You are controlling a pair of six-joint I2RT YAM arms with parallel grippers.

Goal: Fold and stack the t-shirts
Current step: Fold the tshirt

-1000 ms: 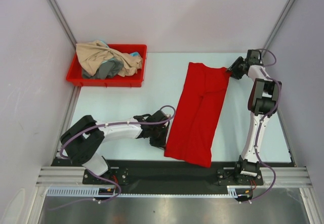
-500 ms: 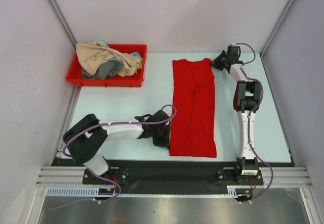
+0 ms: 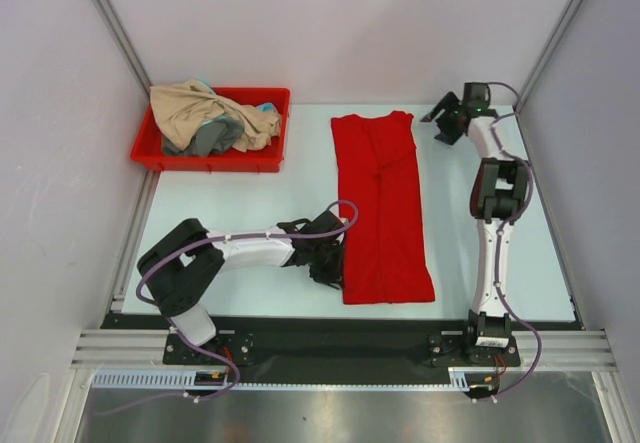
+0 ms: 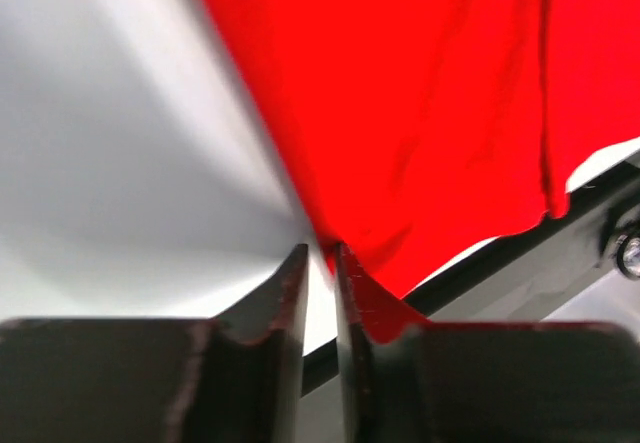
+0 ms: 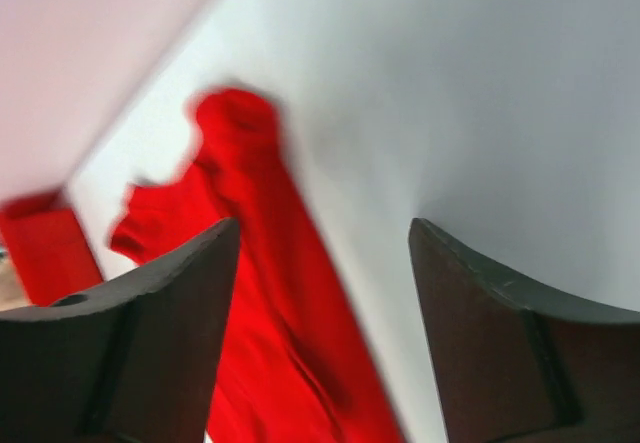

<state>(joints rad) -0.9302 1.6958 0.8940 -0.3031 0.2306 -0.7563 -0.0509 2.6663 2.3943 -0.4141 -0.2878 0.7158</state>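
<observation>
1. Here the red t-shirt (image 3: 383,208) lies as a long, narrow strip down the middle of the table (image 3: 230,213), collar end far, hem end close to the black strip (image 3: 330,335) along the near side
2. The left gripper (image 3: 330,263) sits at the shirt's near-left edge; in its wrist view the jaws stand a narrow slit apart with red cloth (image 4: 420,113) lapping against one finger, and I cannot tell whether a fold is pinched or merely brushed
3. The right gripper (image 3: 447,121) hangs beside the far-right corner, jaws wide apart and holding nothing, the shirt (image 5: 270,293) lying apart from them
4. The other t-shirts (image 3: 210,118), tan, grey and a glimpse of light blue, are heaped in the red tray (image 3: 160,153) at far left
5. Risk: if the left fingers carry a snagged bit of hem when that arm draws away, the tidy strip would skew or unfold
6. Risk: the near hem lies close to the table's near edge, so a pull toward the bases could drag cloth onto the black strip
7. Room: bare table lies on both sides of the shirt, wider on the left between it and the tray; the right gripper is near the far-right wall corner, with less room to swing outward
</observation>
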